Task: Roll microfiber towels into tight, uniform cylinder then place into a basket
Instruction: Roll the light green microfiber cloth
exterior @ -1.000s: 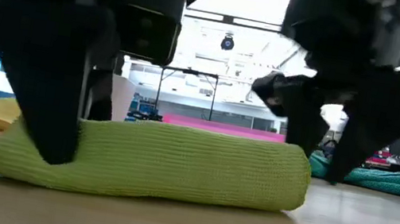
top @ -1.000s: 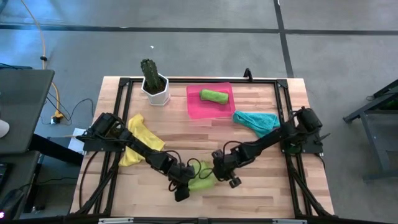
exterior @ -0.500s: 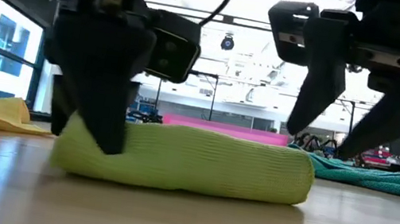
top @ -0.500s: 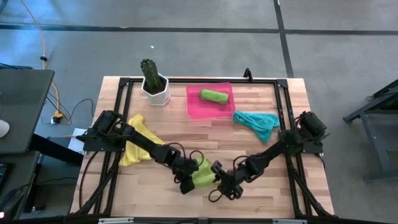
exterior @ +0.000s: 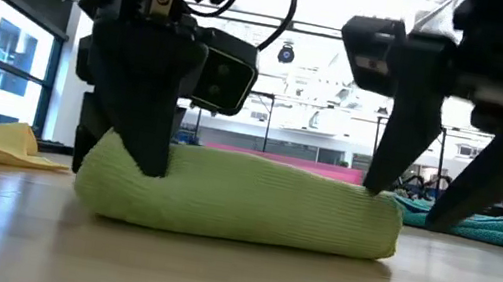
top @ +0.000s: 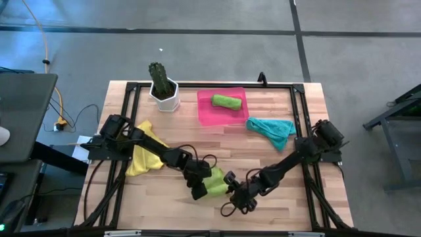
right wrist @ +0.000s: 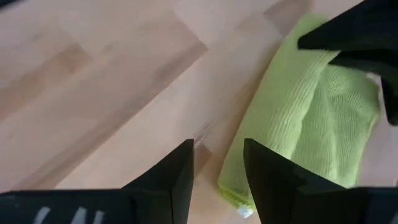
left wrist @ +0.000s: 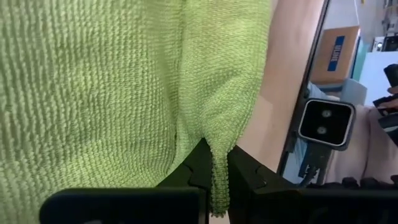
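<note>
A rolled lime green towel (top: 214, 182) lies on its side on the table near the front middle. My left gripper (top: 197, 189) is shut on its left end. My right gripper (top: 235, 195) stands open at the roll's right end (right wrist: 239, 186), with one finger (exterior: 380, 172) over the roll and the other (exterior: 475, 187) beyond it. A second rolled lime green towel (top: 225, 101) lies in the pink basket (top: 205, 115) at the far middle. A teal towel (top: 271, 128) and a yellow towel (top: 146, 153) lie crumpled on the table. My left gripper pinches a thin flap of the lime towel (left wrist: 217, 171) between its two fingers, at the roll's left end (exterior: 109, 174). The fingers slant down from the table's left side. The roll lies on the table. My right gripper: I cannot tell whether its fingers touch the roll.
A white pot with a cactus (top: 163, 89) stands at the far left beside the basket. The teal towel lies to the right of the basket, and the yellow towel lies under my left arm. Bare wood (top: 276, 204) shows at the front right.
My left gripper has gone toward the table's right and far edge with the towel's left end, which slid along the table. The roll has turned about. My right gripper has swung toward the near edge, round the roll's right end, and has rolled about its own line.
</note>
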{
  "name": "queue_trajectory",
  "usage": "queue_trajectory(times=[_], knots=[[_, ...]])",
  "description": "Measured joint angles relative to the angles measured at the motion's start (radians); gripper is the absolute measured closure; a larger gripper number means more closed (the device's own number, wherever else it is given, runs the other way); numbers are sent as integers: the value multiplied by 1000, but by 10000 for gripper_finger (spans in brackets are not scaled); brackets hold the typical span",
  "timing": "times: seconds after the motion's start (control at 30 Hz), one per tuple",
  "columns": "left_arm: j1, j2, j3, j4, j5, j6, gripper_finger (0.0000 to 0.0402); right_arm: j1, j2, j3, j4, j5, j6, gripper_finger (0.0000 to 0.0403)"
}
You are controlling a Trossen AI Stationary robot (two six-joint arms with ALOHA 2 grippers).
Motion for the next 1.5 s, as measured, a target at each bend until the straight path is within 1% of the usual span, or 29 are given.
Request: queue_trajectory(times=[0.23,0.4,0.73,0.9,1.13,1.27,1.37,1.43,1.5], knots=[[-5,0,-25,22,0,-7,390,-5,57,0,23,150,8,273],[-6,0,-25,20,3,1,390,-5,59,0,60,195,-2,273],[-5,-1,-25,27,3,12,390,-33,59,0,72,199,-18,273],[-5,-1,-25,42,2,15,390,-70,82,0,84,176,6,273],[-7,-2,-25,43,2,45,390,-90,112,1,118,192,16,273],[-7,-2,-25,42,3,71,390,-102,128,4,127,175,26,273],[-7,-2,-25,41,2,98,388,-108,135,4,126,147,55,285],[-7,-2,-25,41,2,120,382,-109,136,4,122,135,87,305],[-8,-2,-25,40,-1,132,371,-108,136,4,115,135,118,332]])
